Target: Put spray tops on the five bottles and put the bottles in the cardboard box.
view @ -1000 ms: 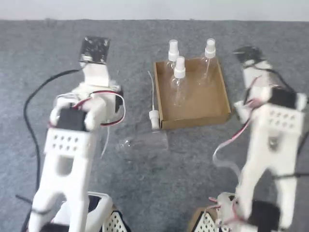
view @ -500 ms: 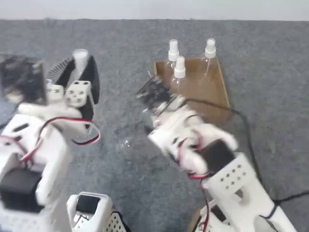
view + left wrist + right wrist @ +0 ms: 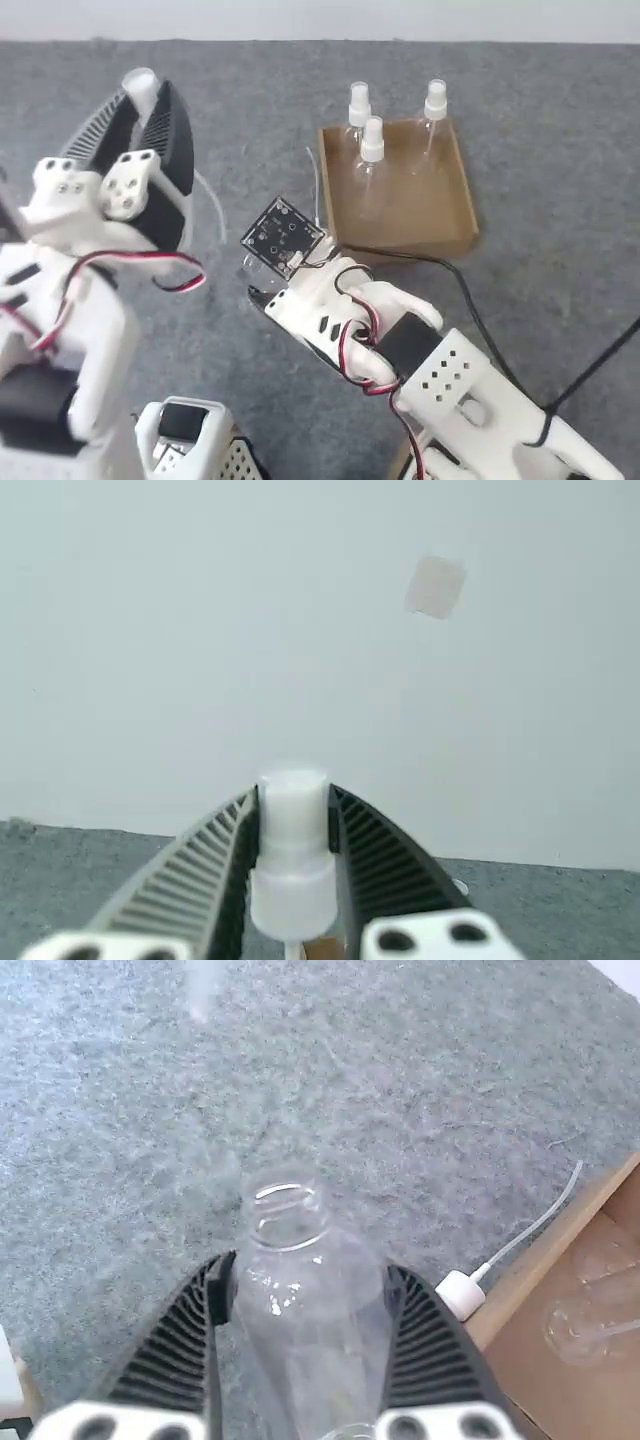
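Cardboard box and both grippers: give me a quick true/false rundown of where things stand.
Three capped bottles stand in the cardboard box. True.
The left gripper is empty. False: it is shut on a spray top.
The bottle in the right gripper has no top on. True.
That bottle is already inside the box. False: it is held outside it, over the grey carpet.

Three bottles [image 3: 371, 165] in cardboard box [image 3: 468, 215], loose spray top [image 3: 458, 1293] just beside it
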Controlling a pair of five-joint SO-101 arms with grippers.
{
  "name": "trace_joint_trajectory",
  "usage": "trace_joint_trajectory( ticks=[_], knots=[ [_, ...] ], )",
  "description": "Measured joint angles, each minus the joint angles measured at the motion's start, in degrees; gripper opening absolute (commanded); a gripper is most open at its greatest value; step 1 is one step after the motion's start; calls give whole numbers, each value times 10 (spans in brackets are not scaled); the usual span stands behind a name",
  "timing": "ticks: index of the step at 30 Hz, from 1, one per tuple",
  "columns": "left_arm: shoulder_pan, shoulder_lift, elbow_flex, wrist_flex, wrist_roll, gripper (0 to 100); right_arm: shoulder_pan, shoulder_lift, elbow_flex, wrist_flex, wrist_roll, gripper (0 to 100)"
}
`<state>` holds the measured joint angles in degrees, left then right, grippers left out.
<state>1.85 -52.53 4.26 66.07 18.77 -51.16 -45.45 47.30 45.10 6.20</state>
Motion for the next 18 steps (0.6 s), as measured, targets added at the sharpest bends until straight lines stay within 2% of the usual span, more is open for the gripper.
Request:
trace_joint_trajectory(
  ticks=[10,18],
  knots=[
    [2,7,151,-80,16,12,-1,0,0,-2,-2,9],
    [2,7,193,-87,16,12,-1,0,0,-2,-2,7]
  ],
)
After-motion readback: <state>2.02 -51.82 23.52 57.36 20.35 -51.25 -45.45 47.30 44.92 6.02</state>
